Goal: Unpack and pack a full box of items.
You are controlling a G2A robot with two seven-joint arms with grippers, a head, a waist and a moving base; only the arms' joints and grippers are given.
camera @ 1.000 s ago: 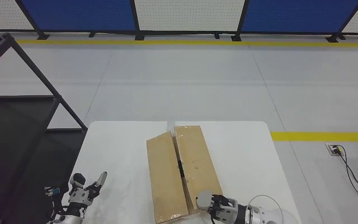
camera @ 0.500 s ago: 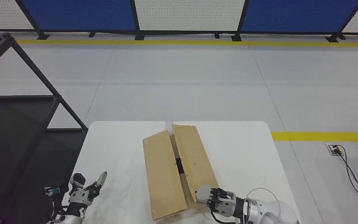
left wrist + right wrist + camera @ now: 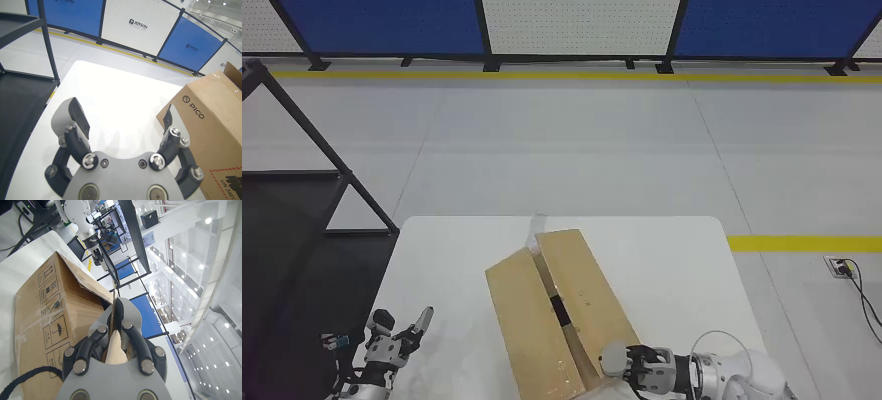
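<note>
White counter (image 3: 452, 260) w/ cardboard box (image 3: 527, 330) lying angled mid-counter. Its near end is cut off in top view, contents too dark to make out. Right hand (image 3: 115, 308) clamped on right flap (image 3: 582, 290). Left hand (image 3: 122, 111) spread apart, holding nothing, left of box.

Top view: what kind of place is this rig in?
Probably a factory-style robot test hall, not a home: blue and white partition panels, yellow floor lines, a black metal rack beside the white table holding the cardboard box.

blue and white partition panels (image 3: 572, 25) back a pale floor (image 3: 562, 140) (yellow-lined), black shelving (image 3: 292, 230) alongside.
</note>
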